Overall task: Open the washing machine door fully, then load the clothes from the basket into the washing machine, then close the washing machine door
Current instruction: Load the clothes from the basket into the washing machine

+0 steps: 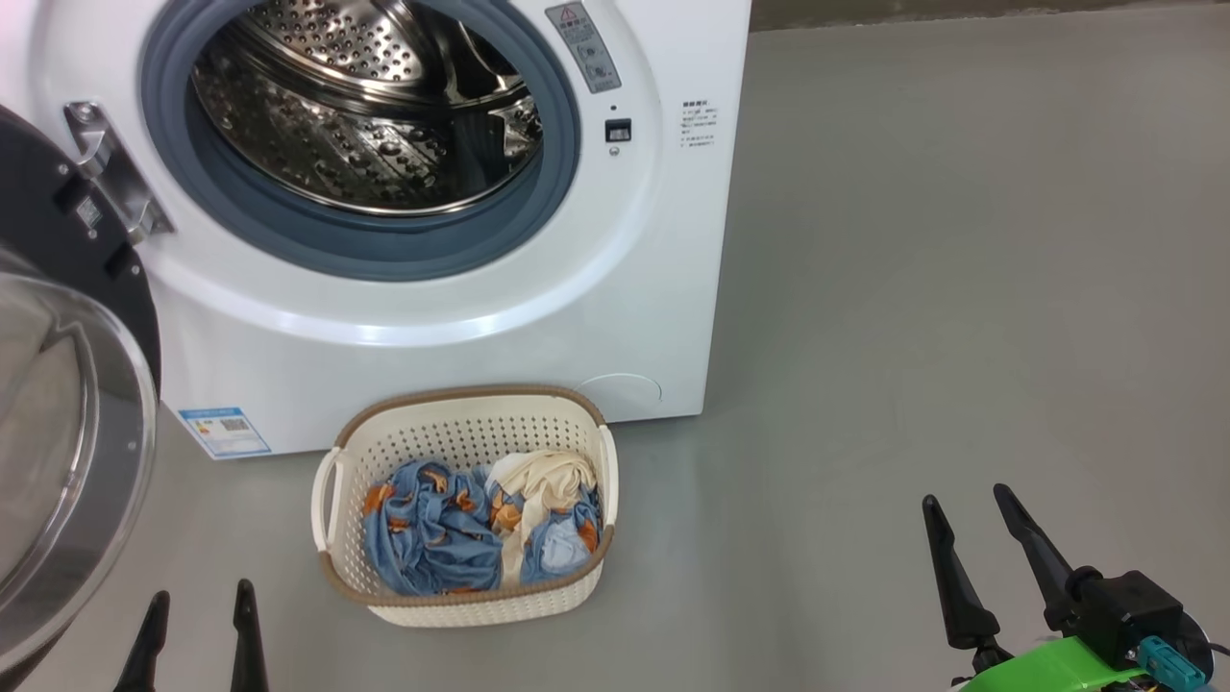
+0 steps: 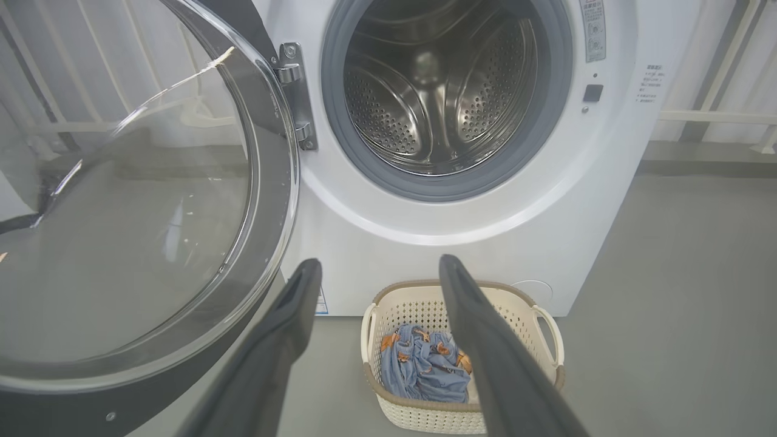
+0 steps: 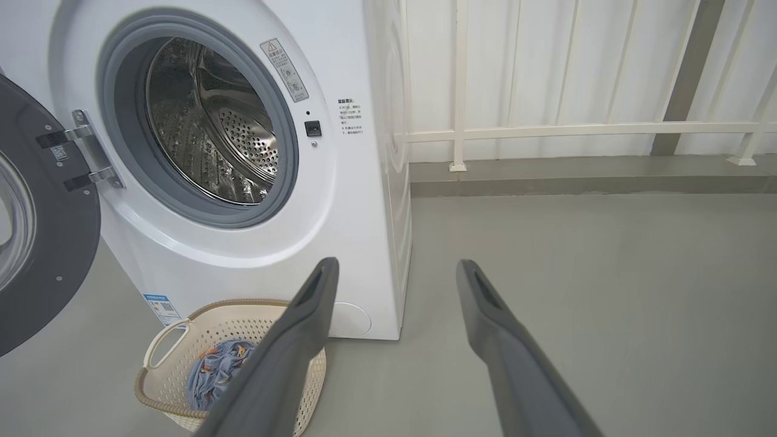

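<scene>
The white washing machine stands at the left with its steel drum exposed. Its black-rimmed glass door is swung wide open to the left, and in the left wrist view the door hangs close beside my fingers. On the floor in front sits the cream basket holding the clothes, blue fabric with orange figures and a cream piece. My left gripper is open at the lower left, short of the basket. My right gripper is open at the lower right, well away from it.
Bare grey floor stretches to the right of the machine. A white railing and pale panelled wall run along the back. The open door juts out over the floor at the left.
</scene>
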### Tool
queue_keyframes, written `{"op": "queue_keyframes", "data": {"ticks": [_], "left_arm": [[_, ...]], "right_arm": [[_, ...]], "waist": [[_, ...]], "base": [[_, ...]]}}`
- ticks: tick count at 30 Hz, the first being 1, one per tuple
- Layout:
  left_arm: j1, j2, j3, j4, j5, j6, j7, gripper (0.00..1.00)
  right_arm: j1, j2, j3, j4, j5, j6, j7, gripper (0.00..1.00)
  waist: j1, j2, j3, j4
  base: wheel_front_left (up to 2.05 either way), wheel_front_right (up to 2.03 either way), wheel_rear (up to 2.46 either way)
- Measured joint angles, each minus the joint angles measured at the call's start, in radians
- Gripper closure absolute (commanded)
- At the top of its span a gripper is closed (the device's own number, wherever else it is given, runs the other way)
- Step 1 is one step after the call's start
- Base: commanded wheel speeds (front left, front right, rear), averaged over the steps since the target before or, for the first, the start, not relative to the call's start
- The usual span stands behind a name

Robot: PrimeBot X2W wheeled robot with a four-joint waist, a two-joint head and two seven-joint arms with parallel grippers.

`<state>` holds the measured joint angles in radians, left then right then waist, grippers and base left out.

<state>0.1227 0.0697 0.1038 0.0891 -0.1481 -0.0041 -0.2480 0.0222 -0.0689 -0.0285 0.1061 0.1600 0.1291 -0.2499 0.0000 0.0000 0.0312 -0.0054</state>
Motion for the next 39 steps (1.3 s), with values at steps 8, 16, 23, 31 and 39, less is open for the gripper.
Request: {"op": "queue_keyframes", "data": {"ticks": [8,16,23,31,39], "left_arm": [[-0.015,0.0,0.016,0.007,-0.009,0.017,0.0,0.0],[-0.027,-0.001,0.03,0.0,-0.009,0.019,0.0,0.0],[-0.027,-0.006,0.034,0.005,-0.009,0.017,0.0,0.0],[-0.027,-0.013,0.031,0.013,-0.016,0.012,0.0,0.0],[-0.065,-0.016,0.021,0.016,-0.016,0.002,0.0,0.0]], "right_arm": [[-0.001,0.0,0.0,-0.001,0.0,0.0,0.0,0.0],[-0.008,-0.002,0.0,-0.002,0.0,0.0,0.0,0.0],[-0.008,-0.003,-0.001,-0.003,0.0,0.0,0.0,0.0],[-0.008,-0.003,-0.002,-0.003,0.001,0.0,0.0,0.0],[-0.019,-0.003,-0.001,-0.007,0.004,0.0,0.0,0.0]], "waist": [[0.0,0.0,0.016,0.008],[0.0001,0.0,0.032,0.008],[0.0,0.0,0.04,0.007],[0.0001,0.0,0.051,0.007],[0.0001,0.0,0.084,0.005]], "base": [[1.89,-1.89,0.0],[1.24,-1.24,0.0],[0.28,-0.28,0.0],[0.0,0.0,0.0],[0.0,0.0,0.0]]}}
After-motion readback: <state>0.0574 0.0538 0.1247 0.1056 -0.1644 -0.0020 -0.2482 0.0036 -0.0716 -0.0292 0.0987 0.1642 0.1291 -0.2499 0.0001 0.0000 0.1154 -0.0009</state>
